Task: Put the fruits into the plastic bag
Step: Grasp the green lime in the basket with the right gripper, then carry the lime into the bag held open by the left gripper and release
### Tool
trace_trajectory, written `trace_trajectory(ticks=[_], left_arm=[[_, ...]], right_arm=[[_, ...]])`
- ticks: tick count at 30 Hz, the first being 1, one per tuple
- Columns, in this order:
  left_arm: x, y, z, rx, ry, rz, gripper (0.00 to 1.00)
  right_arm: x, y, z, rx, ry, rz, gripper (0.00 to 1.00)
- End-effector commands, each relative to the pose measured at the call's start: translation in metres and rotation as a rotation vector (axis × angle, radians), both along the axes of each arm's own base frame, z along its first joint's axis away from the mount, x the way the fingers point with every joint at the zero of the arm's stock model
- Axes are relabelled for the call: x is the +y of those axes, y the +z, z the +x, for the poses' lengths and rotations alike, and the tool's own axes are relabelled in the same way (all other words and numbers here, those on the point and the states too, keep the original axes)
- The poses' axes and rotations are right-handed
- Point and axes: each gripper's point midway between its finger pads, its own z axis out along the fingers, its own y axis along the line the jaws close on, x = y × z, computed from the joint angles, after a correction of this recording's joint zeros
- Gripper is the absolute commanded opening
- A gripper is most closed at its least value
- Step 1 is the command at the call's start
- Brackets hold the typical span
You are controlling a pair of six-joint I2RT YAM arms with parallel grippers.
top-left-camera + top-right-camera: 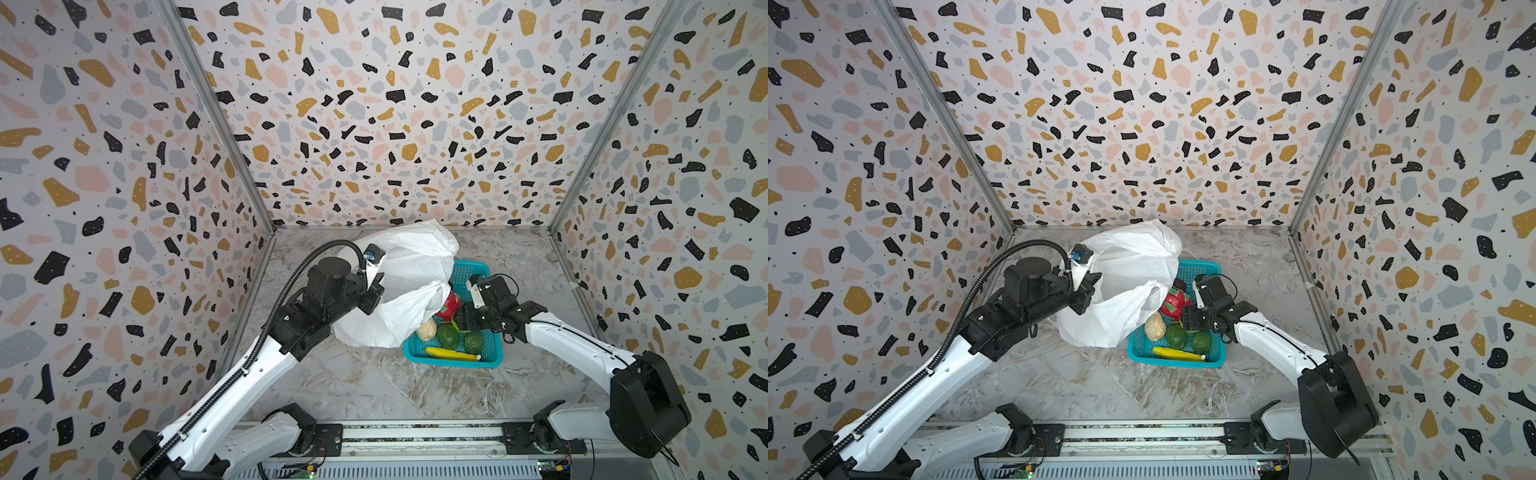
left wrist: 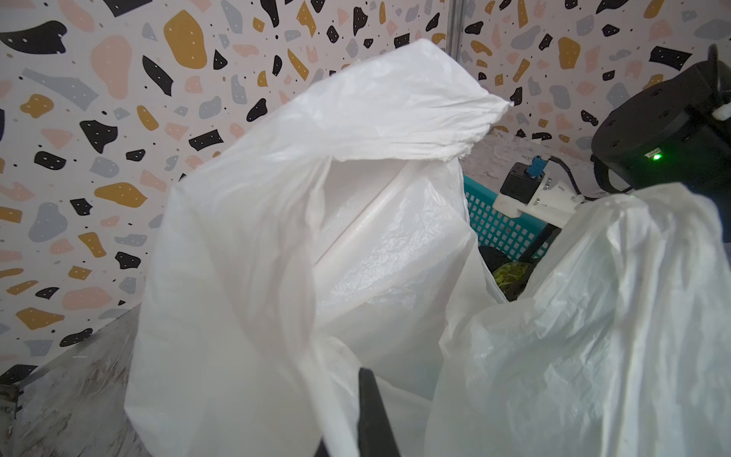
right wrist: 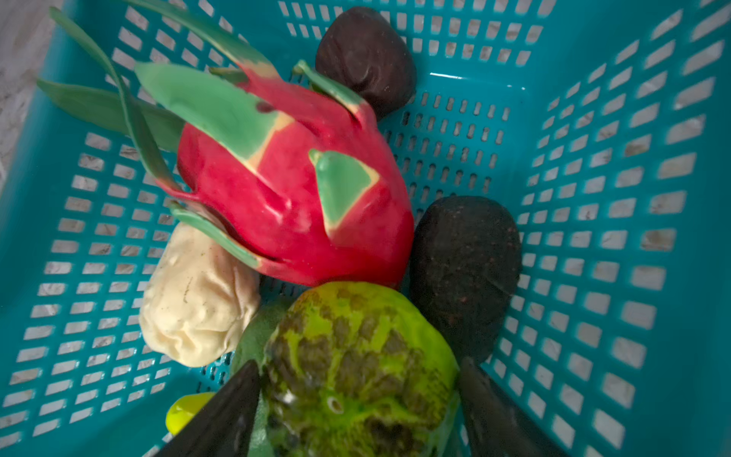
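The white plastic bag (image 1: 415, 257) (image 1: 1133, 257) (image 2: 277, 198) hangs lifted with its mouth gaping, and my left gripper (image 1: 376, 291) (image 2: 358, 399) is shut on its near edge. Beside it stands the teal basket (image 1: 457, 362) (image 3: 593, 198) with the fruits in it. These include a red dragon fruit (image 1: 451, 305) (image 3: 296, 198), a yellow banana (image 1: 452, 353) (image 1: 1177, 353) and a plain green fruit (image 1: 448, 336). My right gripper (image 1: 460, 326) (image 3: 360, 366) reaches into the basket. It is open around a bumpy green fruit (image 3: 356, 324), one finger on each side.
The basket also holds a beige lumpy piece (image 1: 427, 330) (image 3: 197, 296), two dark brown fruits (image 3: 463, 273) (image 3: 364, 59) and another green fruit (image 1: 473, 341). The bag droops over the basket's left rim. Patterned walls (image 1: 124, 208) close in three sides of the marble table (image 1: 374, 386).
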Motion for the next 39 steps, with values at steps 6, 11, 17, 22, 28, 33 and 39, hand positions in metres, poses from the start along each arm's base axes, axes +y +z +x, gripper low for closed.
trace_trajectory(ticks=[6, 11, 17, 22, 28, 33, 39], left_arm=[[-0.001, -0.021, 0.006, 0.008, 0.005, 0.028, 0.00], [0.004, -0.026, 0.010, 0.004, 0.040, 0.040, 0.00], [0.006, -0.028, 0.012, -0.002, 0.061, 0.027, 0.00], [0.007, -0.023, 0.013, -0.023, 0.076, -0.005, 0.00], [0.008, -0.021, 0.013, -0.031, 0.087, -0.024, 0.00], [0.009, -0.023, 0.015, -0.025, 0.105, -0.040, 0.00], [0.003, -0.026, 0.014, -0.007, 0.083, -0.065, 0.00]], right_arm=[[-0.001, -0.009, -0.003, 0.002, -0.004, -0.016, 0.78], [-0.001, -0.020, -0.010, 0.041, -0.010, -0.013, 0.87], [-0.006, -0.028, -0.011, 0.053, -0.026, -0.044, 0.90], [-0.007, -0.023, -0.009, 0.036, -0.029, -0.044, 0.65], [-0.002, 0.031, 0.001, -0.122, -0.030, 0.052, 0.35], [0.019, 0.114, -0.003, -0.323, 0.078, 0.225, 0.32], [0.051, 0.189, -0.020, -0.512, 0.233, 0.367, 0.32]])
